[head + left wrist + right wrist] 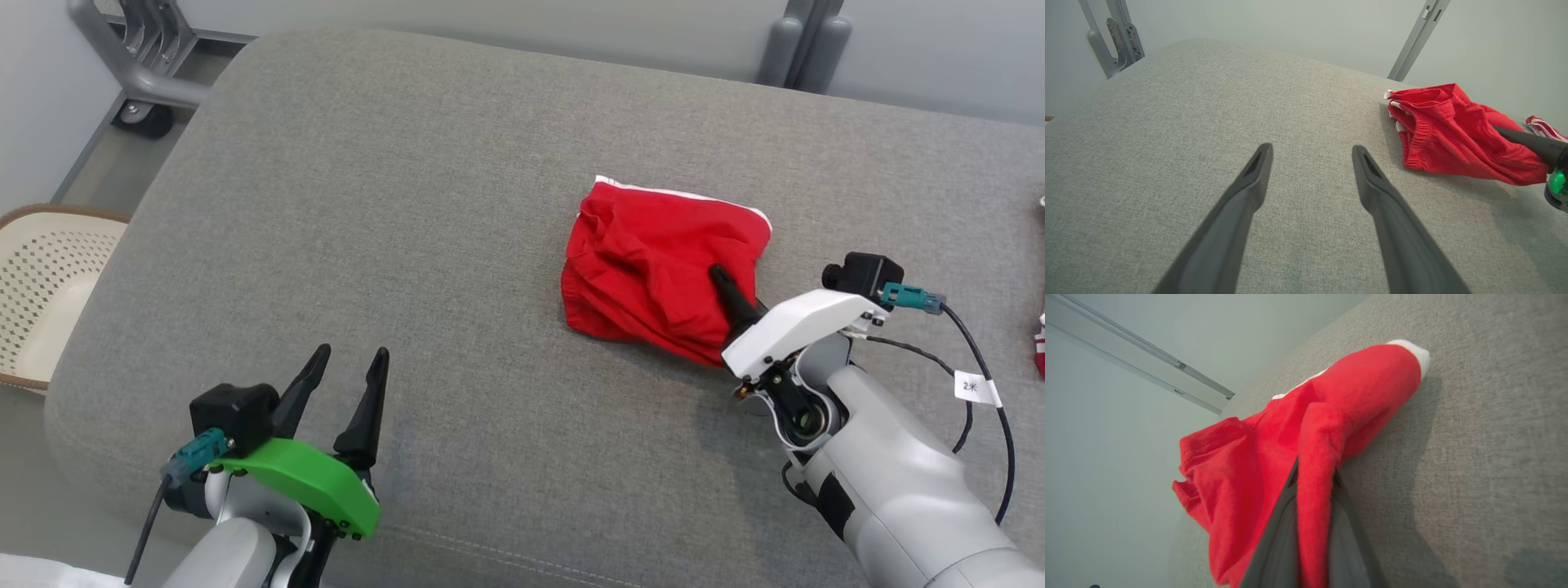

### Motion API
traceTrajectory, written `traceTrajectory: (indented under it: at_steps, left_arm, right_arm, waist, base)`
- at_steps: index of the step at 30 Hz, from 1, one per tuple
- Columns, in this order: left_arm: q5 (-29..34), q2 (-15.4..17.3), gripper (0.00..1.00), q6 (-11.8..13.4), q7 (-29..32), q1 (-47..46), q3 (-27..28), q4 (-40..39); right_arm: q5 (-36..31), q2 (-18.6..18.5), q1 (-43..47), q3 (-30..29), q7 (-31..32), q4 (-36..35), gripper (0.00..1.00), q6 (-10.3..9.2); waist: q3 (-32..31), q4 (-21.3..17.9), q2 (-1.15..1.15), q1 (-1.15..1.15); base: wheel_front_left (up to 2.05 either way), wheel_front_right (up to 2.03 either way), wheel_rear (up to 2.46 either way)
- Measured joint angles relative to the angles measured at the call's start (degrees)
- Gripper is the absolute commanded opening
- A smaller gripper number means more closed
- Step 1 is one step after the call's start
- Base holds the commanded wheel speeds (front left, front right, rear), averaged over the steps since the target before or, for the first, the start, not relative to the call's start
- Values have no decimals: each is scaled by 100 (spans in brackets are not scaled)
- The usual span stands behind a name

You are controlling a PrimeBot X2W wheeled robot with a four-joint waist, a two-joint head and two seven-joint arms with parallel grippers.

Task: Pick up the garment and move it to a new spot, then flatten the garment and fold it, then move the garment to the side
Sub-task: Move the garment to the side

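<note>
A crumpled red garment (657,261) with white trim lies on the grey cushioned surface (457,204), right of centre. My right gripper (722,282) reaches into its near right edge and is shut on a fold of the red cloth (1316,457), which runs up between the two dark fingers (1278,539). The garment (1453,130) also appears at the right of the left wrist view, with a right finger (1527,141) lying on it. My left gripper (353,359) hovers low over bare fabric at the near left, open, with nothing between its fingers (1245,192).
A cream perforated basket (45,286) stands off the surface's left side. Grey metal frame legs (151,65) rise behind the far left corner, and another post (804,41) at the far right. A red-and-white striped item (1039,347) lies at the right edge.
</note>
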Motion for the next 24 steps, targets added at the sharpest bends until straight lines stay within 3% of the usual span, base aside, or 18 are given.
traceTrajectory:
  at_steps: [7, 13, 24]
  left_arm:
    - [1, 45, 100, 7, -1, 3, 27, -1]
    - [0, 88, 100, 7, -1, 8, 47, -12]
    - [62, 108, 100, 7, 14, 14, 38, -198]
  right_arm:
    - [-155, -75, -48, 220, -29, -212, 0, 25]
    - [-649, -597, -71, 683, 13, -450, 0, 51]
    - [-845, -1459, -318, 887, 160, -976, 0, 51]
  waist:
    - [-72, -281, 0, 0]
    - [-149, -676, 0, 0]
    - [-145, -1299, 0, 0]
  base:
    - [0, 0, 0]
    - [0, 0, 0]
    - [0, 0, 0]
